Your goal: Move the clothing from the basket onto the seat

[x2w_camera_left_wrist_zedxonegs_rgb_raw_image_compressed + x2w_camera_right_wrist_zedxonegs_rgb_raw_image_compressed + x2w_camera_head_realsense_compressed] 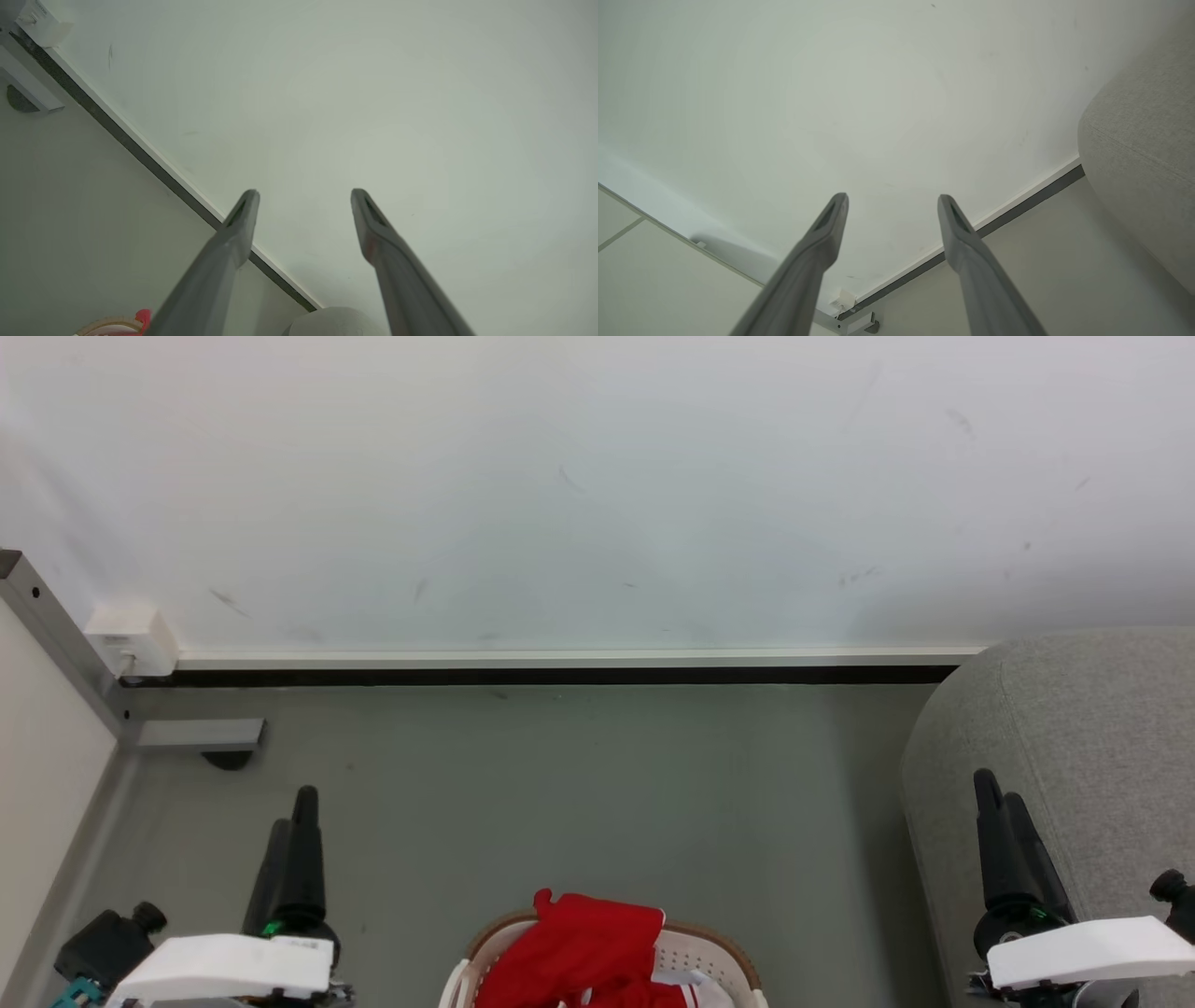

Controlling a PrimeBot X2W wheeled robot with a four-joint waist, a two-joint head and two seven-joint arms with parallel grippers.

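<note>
Red clothing (pixel 579 952) is heaped in the white basket (pixel 719 963) with a brown rim at the bottom middle of the head view; a sliver of both shows in the left wrist view, clothing (pixel 143 317) and basket (pixel 110 324). The light-grey seat (pixel 1083 756) stands at the right, also seen as the seat (pixel 1143 140) and the seat (pixel 336 322). My left gripper (pixel 294 817) points up at the lower left, left of the basket. My right gripper (pixel 999 798) rises at the lower right in front of the seat. Both wrist views show open, empty jaws: left gripper (pixel 303 196), right gripper (pixel 892 200).
A white wall with a dark skirting strip (pixel 560 676) runs across the back. A white socket box (pixel 133 639) and a grey metal post with a foot (pixel 201 735) stand at the far left. Grey floor (pixel 579 784) lies between the basket and the wall.
</note>
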